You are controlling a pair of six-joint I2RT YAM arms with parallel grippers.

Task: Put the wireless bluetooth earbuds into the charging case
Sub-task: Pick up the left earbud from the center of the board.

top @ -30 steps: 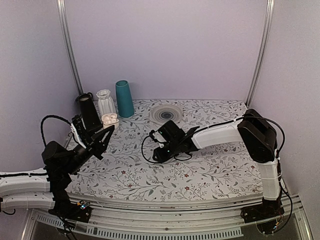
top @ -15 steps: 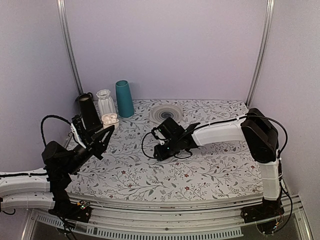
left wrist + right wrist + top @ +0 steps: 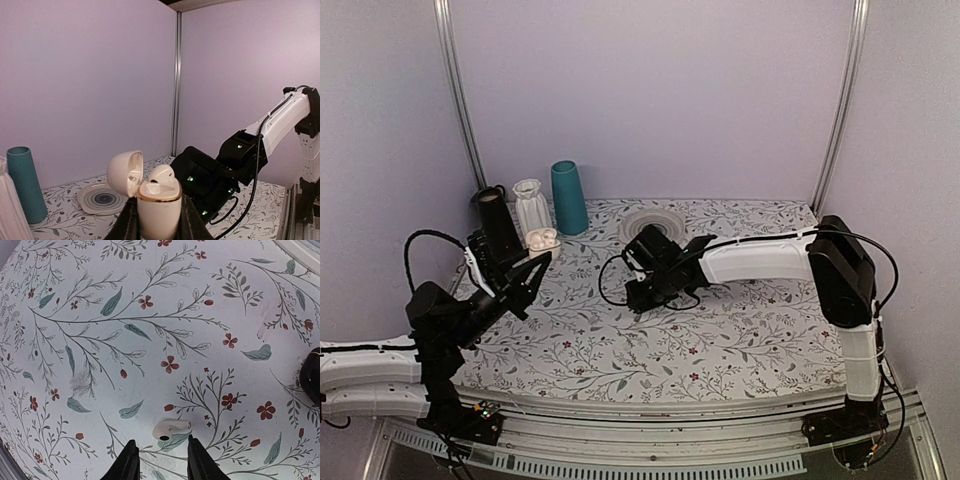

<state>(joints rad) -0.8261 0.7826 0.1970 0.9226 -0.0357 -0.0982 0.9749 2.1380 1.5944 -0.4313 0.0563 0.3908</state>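
My left gripper [image 3: 159, 226] is shut on the cream-white charging case [image 3: 159, 209] and holds it upright above the table. The lid [image 3: 124, 172] is open to the left. One white earbud [image 3: 161, 174] sits in the case. The case also shows in the top view [image 3: 541, 240], at the left gripper's [image 3: 537, 254] tips. A second white earbud [image 3: 172, 429] lies on its side on the flowered table. My right gripper [image 3: 160, 460] is open just above it, a finger on each side, not touching. In the top view the right gripper [image 3: 640, 298] hides this earbud.
A black vase [image 3: 495, 222], a ribbed white vase [image 3: 529, 205] and a teal vase [image 3: 568, 197] stand at the back left, close behind the case. A round ringed plate [image 3: 653, 226] lies at the back middle. A black cable [image 3: 610, 285] loops by the right wrist.
My right gripper has risen a little. My left gripper has stayed still with the case.
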